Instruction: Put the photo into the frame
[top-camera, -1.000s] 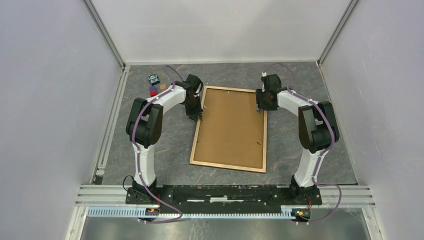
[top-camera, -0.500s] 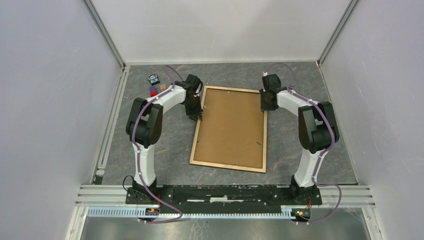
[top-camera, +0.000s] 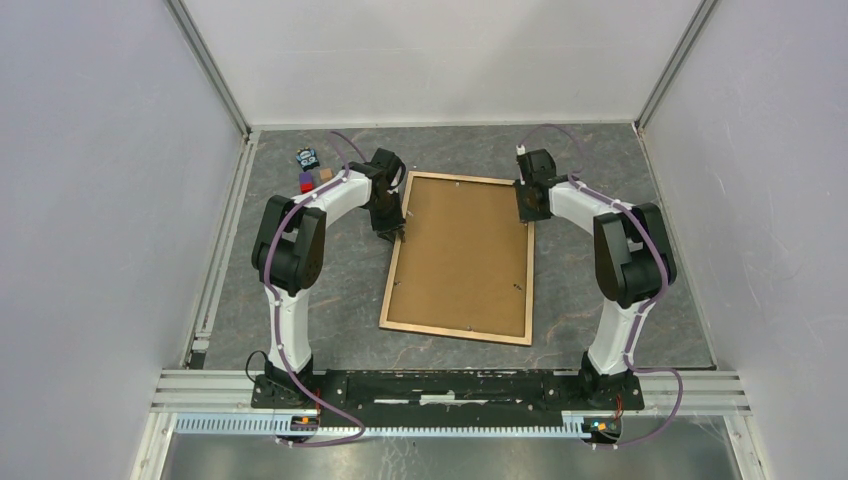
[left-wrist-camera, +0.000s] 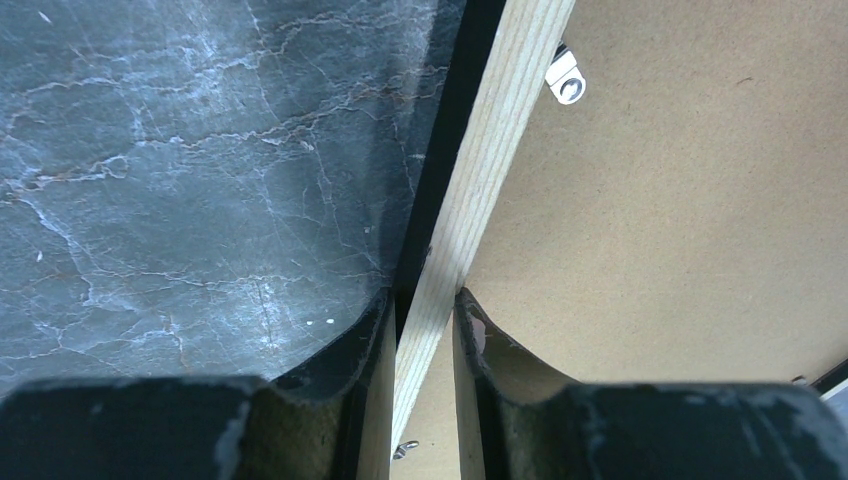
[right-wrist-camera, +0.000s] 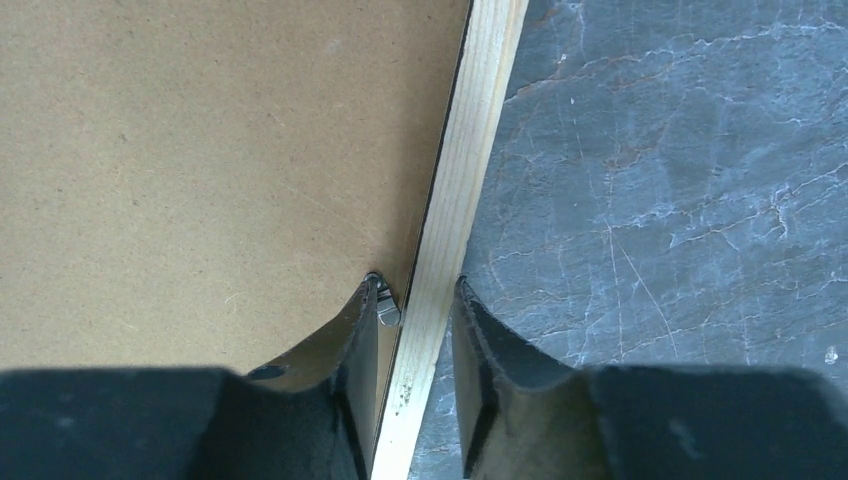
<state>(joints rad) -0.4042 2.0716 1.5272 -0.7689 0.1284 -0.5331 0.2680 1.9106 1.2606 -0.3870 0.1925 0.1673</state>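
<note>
The frame (top-camera: 455, 333) lies face down on the marble table, light wood rails up, with a brown backing board (top-camera: 460, 255) filling its back. The photo is out of view. My left gripper (top-camera: 397, 232) is at the left rail near the far corner. In the left wrist view the left gripper (left-wrist-camera: 423, 295) is shut on that wooden rail (left-wrist-camera: 500, 130). My right gripper (top-camera: 527, 212) is on the right rail near the far corner. In the right wrist view the right gripper (right-wrist-camera: 417, 285) is shut on the rail (right-wrist-camera: 470, 130), beside a metal tab (right-wrist-camera: 388, 312).
Small items lie at the far left of the table: a blue and white piece (top-camera: 308, 158), a red and purple block (top-camera: 305, 183) and a small brown cube (top-camera: 324, 172). White walls close in three sides. Another metal tab (left-wrist-camera: 567, 83) sits on the board by the left rail.
The right gripper has shifted slightly to the left, toward the inside of the frame, and its jaws have narrowed onto the rail. The left arm and the frame have not moved.
</note>
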